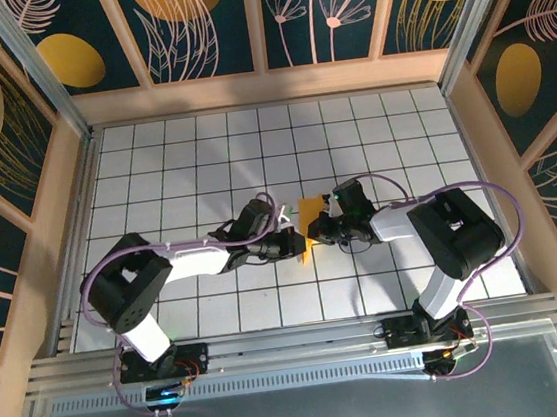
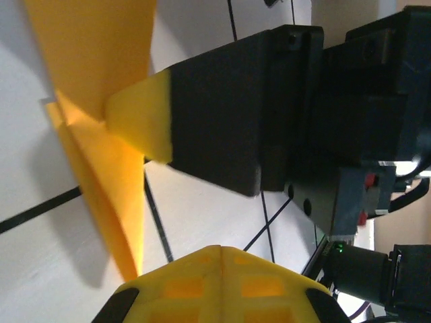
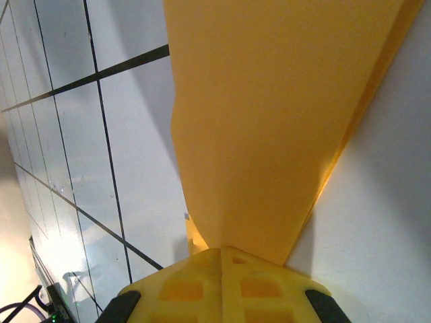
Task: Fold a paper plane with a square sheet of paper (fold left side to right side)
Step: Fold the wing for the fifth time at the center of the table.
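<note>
The left arm (image 1: 194, 263) is reaching from its base at the near edge, bending low across the white tiled surface (image 1: 202, 157) toward the middle, with its wrist lying nearly level and its left gripper (image 1: 294, 242) pointing right. The right arm (image 1: 442, 230) is folding back at a raised elbow and stretching left, its right gripper (image 1: 319, 230) pointing toward the other one, so the two are meeting nose to nose near the centre of the surface. Between them the orange-yellow paper (image 1: 309, 212) is standing partly lifted off the tiles, folded into a narrow shape that tapers toward the near side. In the right wrist view the right gripper (image 3: 221, 269) is pressing its yellow fingertips together on the paper (image 3: 269, 114), which is fanning upward straight out of the pinch. In the left wrist view the left gripper (image 2: 219, 269) is holding its fingertips together just beside the lower point of the paper (image 2: 94, 60); whether it is pinching that point I cannot tell. There the yellow tip of the right gripper (image 2: 138, 118) is touching the paper's crease.
</note>
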Controlling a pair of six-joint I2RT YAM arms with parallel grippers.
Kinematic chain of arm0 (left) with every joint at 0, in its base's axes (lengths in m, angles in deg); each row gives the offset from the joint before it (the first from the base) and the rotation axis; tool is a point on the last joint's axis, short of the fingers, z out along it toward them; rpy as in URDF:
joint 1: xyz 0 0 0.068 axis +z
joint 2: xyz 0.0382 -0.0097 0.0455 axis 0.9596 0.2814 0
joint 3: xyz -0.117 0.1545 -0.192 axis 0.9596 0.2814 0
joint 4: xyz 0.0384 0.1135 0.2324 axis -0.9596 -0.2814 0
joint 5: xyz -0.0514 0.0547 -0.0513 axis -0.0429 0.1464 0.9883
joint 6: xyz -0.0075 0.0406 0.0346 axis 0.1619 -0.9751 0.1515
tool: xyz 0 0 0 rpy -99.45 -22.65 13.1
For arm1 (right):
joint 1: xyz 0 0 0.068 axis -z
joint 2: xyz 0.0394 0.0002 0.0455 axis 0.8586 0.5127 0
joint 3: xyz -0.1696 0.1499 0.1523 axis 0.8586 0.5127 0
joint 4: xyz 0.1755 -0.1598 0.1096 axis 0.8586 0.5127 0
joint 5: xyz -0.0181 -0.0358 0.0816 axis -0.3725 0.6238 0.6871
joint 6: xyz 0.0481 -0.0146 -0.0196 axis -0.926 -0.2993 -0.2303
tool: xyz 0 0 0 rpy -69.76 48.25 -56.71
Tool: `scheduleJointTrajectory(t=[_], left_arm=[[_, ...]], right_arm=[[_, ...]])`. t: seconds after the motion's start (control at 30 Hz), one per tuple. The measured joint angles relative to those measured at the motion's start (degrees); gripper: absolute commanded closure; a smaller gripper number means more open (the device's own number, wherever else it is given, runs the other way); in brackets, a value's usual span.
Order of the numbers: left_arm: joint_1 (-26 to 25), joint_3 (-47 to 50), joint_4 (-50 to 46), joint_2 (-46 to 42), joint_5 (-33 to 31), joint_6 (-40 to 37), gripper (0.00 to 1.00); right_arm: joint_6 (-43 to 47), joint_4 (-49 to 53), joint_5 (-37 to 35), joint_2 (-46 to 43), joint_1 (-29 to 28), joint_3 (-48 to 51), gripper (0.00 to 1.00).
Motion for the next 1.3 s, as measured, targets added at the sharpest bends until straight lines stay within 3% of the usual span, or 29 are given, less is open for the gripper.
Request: scheduleJointTrajectory(t=[0.37,0.77,1.03,1.3], left_arm=[[-0.04,-1.73,-0.87,7.56,1.09,-1.38,1.00],[-0.15,-1.75,-1.25,7.72,0.15,-2.64,1.00],[-0.26,-1.57,-0.90,7.72,-0.07,-2.67,1.00],[-0.28,-1.53,-0.83,7.61,-0.11,-2.64,1.00]], right_arm=[[0.00,-0.02,0.04,-0.04,0.00,0.00,1.00],[2.60,7.48,-1.77,-1.75,0.15,-3.21,1.00],[4.55,8.52,-1.38,-2.19,4.11,-6.43,1.00],[5.60,8.11,-0.61,3.34,6.03,-8.41,1.00]])
